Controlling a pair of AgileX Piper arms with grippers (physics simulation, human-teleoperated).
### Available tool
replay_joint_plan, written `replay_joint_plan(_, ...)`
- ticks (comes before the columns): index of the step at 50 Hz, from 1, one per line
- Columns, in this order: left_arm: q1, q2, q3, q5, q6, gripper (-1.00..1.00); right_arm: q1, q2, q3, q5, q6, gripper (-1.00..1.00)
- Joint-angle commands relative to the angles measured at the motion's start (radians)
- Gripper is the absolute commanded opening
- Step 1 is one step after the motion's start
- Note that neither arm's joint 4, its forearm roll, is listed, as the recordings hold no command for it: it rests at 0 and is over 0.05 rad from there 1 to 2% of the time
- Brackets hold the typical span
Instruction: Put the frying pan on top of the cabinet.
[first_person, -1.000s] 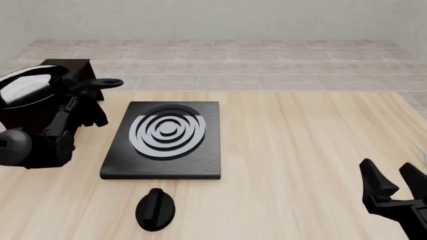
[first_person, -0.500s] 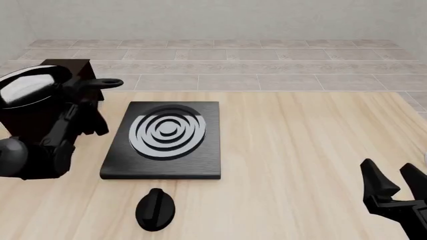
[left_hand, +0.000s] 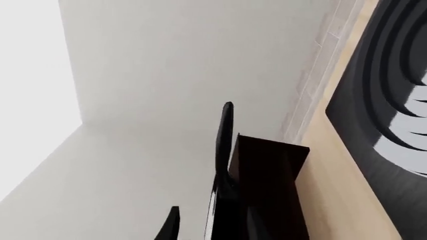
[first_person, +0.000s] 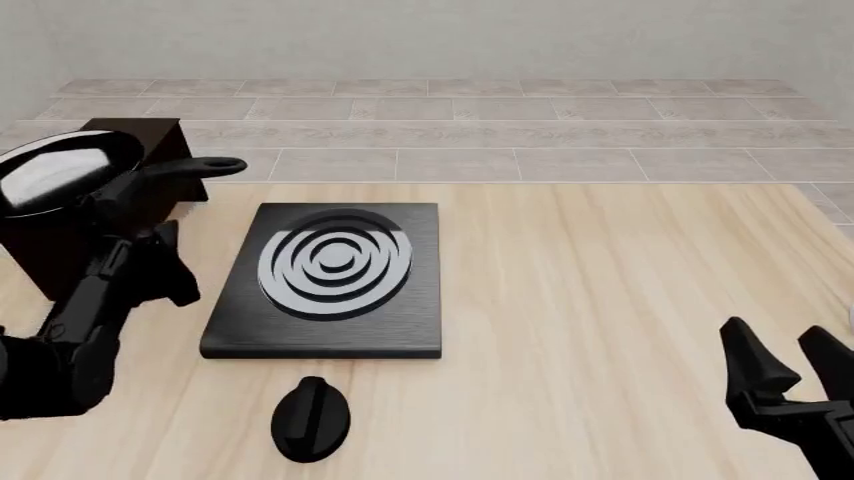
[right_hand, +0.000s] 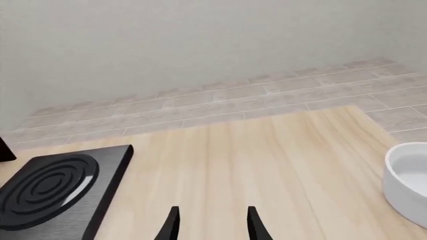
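Looking through the left wrist cam, the frying pan (left_hand: 223, 150) sits edge-on atop the cabinet (left_hand: 267, 190); can't tell that gripper's state. Front view: pan on the cabinet, left gripper (first_person: 158, 268) below its handle, right gripper (first_person: 789, 368) spread, empty.

We see both fingertips of the left gripper (first_person: 167, 265); just beyond it, the frying pan (left_hand: 223, 150) hides part of the cabinet (left_hand: 270, 190).
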Motion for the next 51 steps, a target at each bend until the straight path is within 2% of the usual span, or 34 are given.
replay_joint_plan(1, 0.010, -0.163, 0.117, -0.030, 0.004, 1.00, 0.004, -0.009, 0.000, 0.006, 0.004, 1.00)
replay_joint_plan(8, 0.004, -0.273, 0.248, -0.023, -0.025, 1.00, 0.003, -0.041, 0.000, 0.037, 0.009, 1.00)
replay_joint_plan(9, 0.004, -0.274, 0.248, -0.022, -0.025, 1.00, 0.003, -0.044, 0.000, 0.040, 0.009, 1.00)
replay_joint_plan(10, 0.004, -0.291, 0.291, -0.050, -0.007, 1.00, 0.003, -0.046, 0.000, 0.041, 0.009, 1.00)
replay_joint_plan(12, 0.004, -0.312, 0.324, -0.050, -0.029, 1.00, 0.004, -0.046, 0.000, 0.040, 0.010, 1.00)
replay_joint_plan(13, -0.001, -0.354, 0.368, -0.052, -0.013, 1.00, 0.004, -0.047, 0.000, 0.042, 0.011, 1.00)
replay_joint_plan(17, 0.000, -0.452, 0.434, -0.027, -0.030, 1.00, 0.004, -0.047, 0.000, 0.042, 0.014, 1.00)
replay_joint_plan(19, -0.001, -0.547, 0.439, 0.071, -0.043, 1.00, 0.004, -0.046, 0.000, 0.041, 0.013, 1.00)
replay_joint_plan(21, -0.012, -0.741, 0.439, 0.251, -0.046, 1.00, 0.004, -0.041, 0.000, 0.036, 0.014, 1.00)
replay_joint_plan(24, -0.014, -1.123, 0.439, 0.620, -0.069, 1.00, 0.006, -0.036, 0.000, 0.033, 0.013, 1.00)
replay_joint_plan(25, -0.011, -1.291, 0.439, 0.773, -0.094, 1.00, 0.009, -0.039, 0.000, 0.036, 0.011, 1.00)
replay_joint_plan(28, -0.023, -1.605, 0.438, 1.055, -0.121, 1.00, 0.010, -0.048, 0.000, 0.042, 0.007, 1.00)
replay_joint_plan(30, -0.024, -1.606, 0.387, 1.111, -0.169, 1.00, 0.013, -0.059, 0.000, 0.052, 0.004, 1.00)
replay_joint_plan(32, -0.042, -1.606, 0.345, 1.125, -0.174, 1.00, 0.012, -0.071, 0.000, 0.063, 0.002, 1.00)
replay_joint_plan(34, -0.042, -1.606, 0.271, 1.193, -0.217, 1.00, 0.012, -0.079, 0.000, 0.070, -0.003, 1.00)
replay_joint_plan(36, -0.040, -1.606, 0.245, 1.212, -0.212, 1.00, 0.018, -0.094, 0.000, 0.082, -0.008, 1.00)
replay_joint_plan(37, -0.034, -1.606, 0.197, 1.260, -0.244, 1.00, 0.018, -0.098, 0.000, 0.086, -0.009, 1.00)
replay_joint_plan(43, -0.009, -1.606, 0.024, 1.435, -0.306, 1.00, 0.027, -0.138, 0.000, 0.118, -0.028, 1.00)
replay_joint_plan(45, -0.012, -1.606, -0.074, 1.511, -0.328, 1.00, 0.026, -0.147, 0.000, 0.127, -0.028, 1.00)
replay_joint_plan(46, -0.005, -1.606, -0.166, 1.603, -0.366, 1.00, 0.028, -0.156, 0.000, 0.135, -0.030, 1.00)
replay_joint_plan(48, -0.010, -1.606, -0.249, 1.659, -0.372, 1.00, 0.031, -0.186, 0.000, 0.160, -0.035, 1.00)
replay_joint_plan(51, -0.004, -1.606, -0.481, 1.873, -0.430, 1.00, 0.028, -0.222, 0.000, 0.187, -0.038, 1.00)
